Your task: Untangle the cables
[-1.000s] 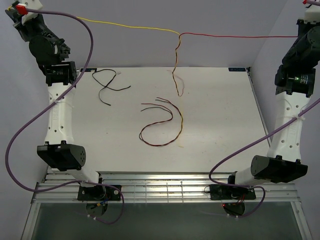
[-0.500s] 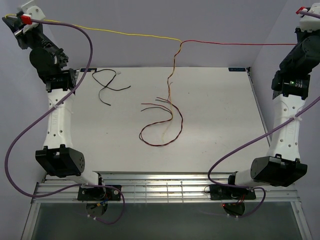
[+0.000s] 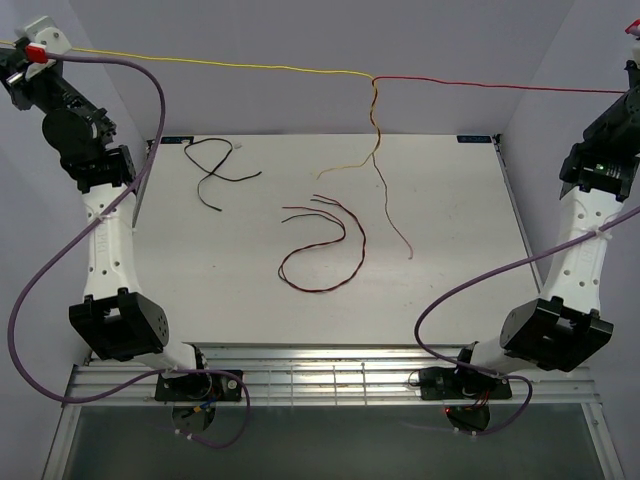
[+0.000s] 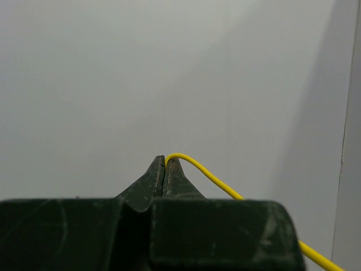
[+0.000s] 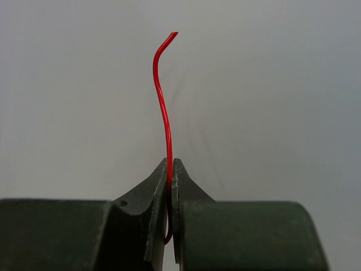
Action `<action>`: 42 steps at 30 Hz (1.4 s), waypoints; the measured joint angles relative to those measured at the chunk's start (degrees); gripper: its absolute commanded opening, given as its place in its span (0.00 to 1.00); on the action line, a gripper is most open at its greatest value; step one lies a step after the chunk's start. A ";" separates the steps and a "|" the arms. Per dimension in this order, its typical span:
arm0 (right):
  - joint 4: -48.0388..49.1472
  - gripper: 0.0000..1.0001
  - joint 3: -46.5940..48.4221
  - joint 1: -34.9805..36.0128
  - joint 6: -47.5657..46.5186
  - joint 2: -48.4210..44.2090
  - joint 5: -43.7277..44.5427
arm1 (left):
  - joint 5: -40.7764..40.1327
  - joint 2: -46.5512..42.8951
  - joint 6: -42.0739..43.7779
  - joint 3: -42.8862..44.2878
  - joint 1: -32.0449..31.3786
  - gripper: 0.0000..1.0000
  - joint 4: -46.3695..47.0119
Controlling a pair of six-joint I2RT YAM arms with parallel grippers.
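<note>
"Look, the two ends are pulled wider apart now, out past both sides of the table [image 3: 450, 200], and the line between them has gone tight."

"Who's holding what?"

"The left gripper [image 4: 164, 167] has its jaws pinched closed on the yellow cable [image 4: 210, 175]. The right gripper [image 5: 170, 169] is clamped on the red cable [image 5: 164, 101]. The two cables meet at a hitch [image 3: 374, 78] high above the table's far edge."

"Weren't the tails twisted together a second ago?"

"They were, hanging as one strand down onto the table. Now they've sprung apart at the bottom. The yellow tail [image 3: 345, 165] kicks left and the red tail [image 3: 396, 215] dangles right, both clear of the red-brown loop [image 3: 318, 290] lying mid-table."

"So it's working?"

"Partly, I'd say. The twist has unwound only at the bottom, and the pair still looks hooked at that hitch. The black cable [image 3: 213, 172] lies by the table's far-left corner."
</note>
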 measured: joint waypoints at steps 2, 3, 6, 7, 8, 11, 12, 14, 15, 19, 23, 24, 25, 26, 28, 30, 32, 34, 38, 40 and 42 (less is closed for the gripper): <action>0.17 0.08 0.00 -0.74 0.15 0.74 -0.37 | 0.59 0.04 -0.66 -0.17 1.18 0.00 -0.37; 0.20 0.08 0.00 -1.05 0.26 1.16 -0.70 | 0.85 0.07 -1.16 -0.17 1.70 0.00 -0.46; 0.17 0.08 0.00 -1.57 0.61 2.60 -1.36 | 1.38 0.26 -3.08 0.00 3.26 0.00 -1.31; 0.13 0.08 0.00 -1.70 0.68 2.97 -1.53 | 1.49 0.48 -3.65 0.22 3.65 0.00 -1.46; 0.02 0.08 0.00 -1.88 0.76 3.32 -1.68 | 1.70 0.72 -4.07 0.37 4.00 0.00 -1.64; -0.11 0.08 0.00 -2.75 0.98 3.69 -2.08 | 2.34 1.16 -5.05 0.37 4.94 0.00 -2.58; -0.11 0.08 0.00 -3.17 1.11 3.67 -2.34 | 2.58 1.29 -5.51 0.37 5.35 0.00 -2.93; -0.07 0.08 0.00 -4.07 1.49 3.67 -2.86 | 2.89 1.42 -6.47 0.37 6.23 0.00 -3.61; -0.09 0.08 0.00 -4.39 1.62 3.67 -2.95 | 3.08 1.42 -6.91 0.37 6.64 0.00 -3.96; -0.24 0.08 0.00 -5.40 2.27 3.69 -3.30 | 3.65 1.42 -8.33 0.33 7.96 0.00 -4.31; -0.48 0.08 0.00 -5.68 2.73 3.69 -3.91 | 4.11 1.42 -9.42 -0.28 9.03 0.00 -4.33; -0.70 0.08 0.00 -5.75 2.89 3.69 -4.22 | 4.13 1.42 -9.86 -0.46 9.16 0.00 -4.57; -1.16 0.08 0.04 -5.84 3.34 3.69 -4.61 | 4.22 1.42 -10.40 -0.50 9.38 0.00 -5.18; -2.12 0.08 0.20 -5.88 4.46 3.69 -5.51 | 4.39 1.42 -11.32 -0.48 9.51 0.00 -6.05; -5.99 0.08 1.11 -6.01 6.56 3.69 -9.42 | 5.38 1.42 -14.71 0.37 9.66 0.00 -9.97; -10.32 0.08 2.32 -5.07 8.44 3.69 -14.25 | 8.90 1.49 -19.85 2.32 9.68 0.00 -15.74; -13.99 0.08 3.30 -2.78 9.05 3.63 -17.90 | 13.09 1.49 -24.92 4.39 9.46 0.00 -20.87; -16.52 0.08 3.52 1.42 9.03 3.32 -20.92 | 18.45 1.53 -30.95 6.91 9.03 0.00 -25.99; -20.52 0.08 3.52 9.03 9.66 2.75 -29.73 | 30.73 1.53 -41.83 9.75 6.97 0.00 -32.13; -22.16 0.08 3.52 10.56 11.10 2.23 -34.99 | 36.24 1.55 -46.07 10.16 5.62 0.00 -33.94; -23.19 0.08 3.52 10.86 12.66 1.44 -39.32 | 40.44 1.77 -49.44 10.84 4.35 0.00 -35.58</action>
